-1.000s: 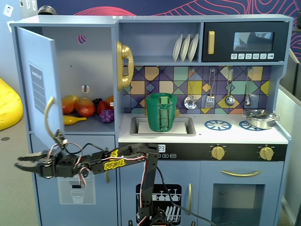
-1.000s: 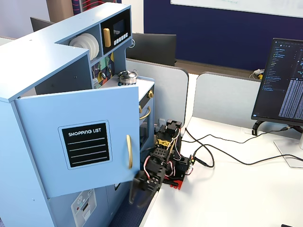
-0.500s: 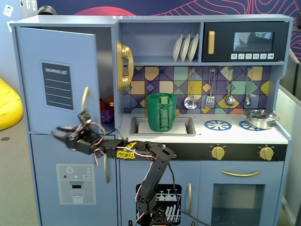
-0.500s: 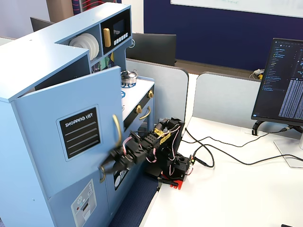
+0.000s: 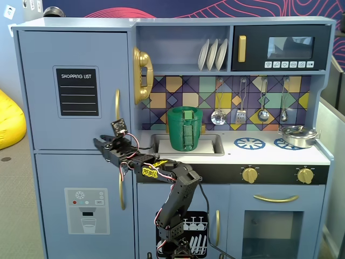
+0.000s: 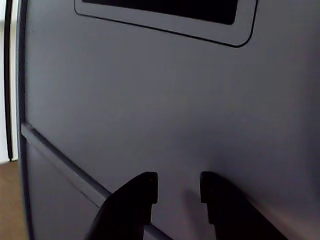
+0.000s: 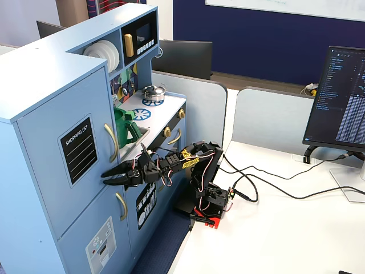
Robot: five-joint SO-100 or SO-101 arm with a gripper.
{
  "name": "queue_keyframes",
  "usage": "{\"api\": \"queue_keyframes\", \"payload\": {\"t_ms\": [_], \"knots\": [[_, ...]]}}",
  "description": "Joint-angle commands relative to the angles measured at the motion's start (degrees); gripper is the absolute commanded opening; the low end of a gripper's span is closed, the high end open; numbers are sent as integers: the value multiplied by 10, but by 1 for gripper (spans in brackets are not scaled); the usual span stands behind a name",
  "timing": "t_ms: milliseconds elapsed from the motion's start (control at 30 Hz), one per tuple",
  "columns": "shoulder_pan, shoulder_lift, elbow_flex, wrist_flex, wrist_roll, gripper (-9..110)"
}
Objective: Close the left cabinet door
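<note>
The left cabinet door (image 5: 75,59) is light blue with a black "SHOPPING LIST" panel (image 5: 78,91) and a curved gold handle (image 5: 117,103). It lies flush with the cabinet front in both fixed views (image 7: 51,142). My gripper (image 5: 99,143) is at the door's lower edge, just left of the handle, with its tips against or very close to the door face (image 7: 105,176). In the wrist view the door (image 6: 175,100) fills the frame. My gripper (image 6: 179,187) is open there with nothing between the dark fingers (image 6: 142,187).
Below is the blue door with the dispenser graphic (image 5: 86,210) and its gold handle (image 5: 122,189). A gold phone (image 5: 143,74), a green pitcher (image 5: 185,128) in the sink and the microwave (image 5: 280,48) are to the right. The arm base (image 7: 208,200), cables (image 7: 274,191) and a monitor (image 7: 342,97) are on the white desk.
</note>
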Motion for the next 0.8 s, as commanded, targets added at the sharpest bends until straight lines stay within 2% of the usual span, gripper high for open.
{"api": "queue_keyframes", "payload": {"t_ms": [0,133,300,533,700,767], "knots": [[18,57,25,4,13,0],[33,181,134,91,43,0],[130,378,278,214,98,0],[280,584,351,515,156,0],[401,627,403,679,138,0],[460,627,434,755,97,0]]}}
